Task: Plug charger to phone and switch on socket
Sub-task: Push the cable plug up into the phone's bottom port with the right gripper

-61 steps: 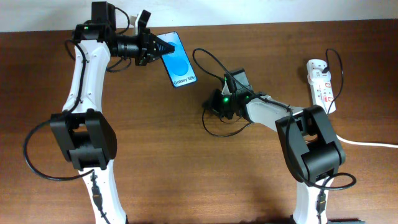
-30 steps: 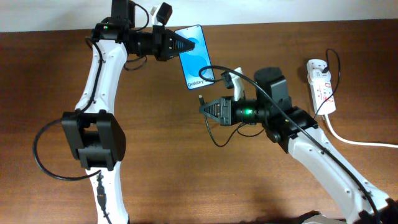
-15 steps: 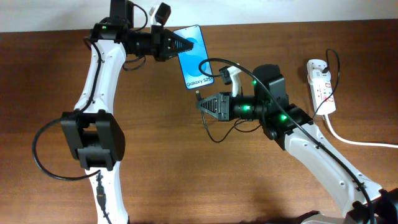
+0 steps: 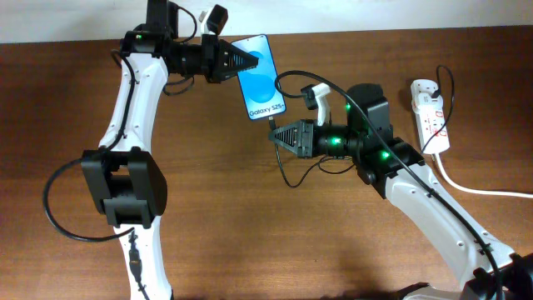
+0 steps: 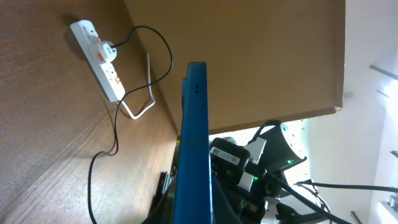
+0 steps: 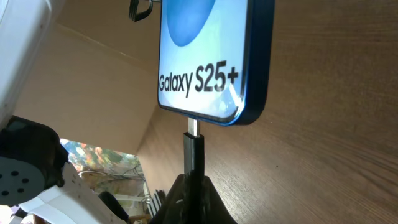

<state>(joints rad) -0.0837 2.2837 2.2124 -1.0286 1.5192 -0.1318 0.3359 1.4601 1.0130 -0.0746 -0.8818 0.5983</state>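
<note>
My left gripper (image 4: 241,59) is shut on the top end of the blue-screened phone (image 4: 261,77), held above the table at the back. In the left wrist view the phone (image 5: 194,143) shows edge-on. My right gripper (image 4: 278,133) is shut on the plug tip of the thin black charger cable (image 4: 287,175), just below the phone's lower end. In the right wrist view the plug tip (image 6: 193,149) touches the bottom edge of the phone (image 6: 211,56), its metal end at the port. The white socket strip (image 4: 430,113) lies at the right, with the charger plugged into its far end.
The thick white cord (image 4: 479,188) runs from the socket off the right edge. The charger cable loops on the wooden table (image 4: 250,233) under my right arm. The socket also shows in the left wrist view (image 5: 99,59).
My right gripper has carried the plug tip up and towards the phone's lower end until it meets the port. The left arm has raised and turned the phone.
</note>
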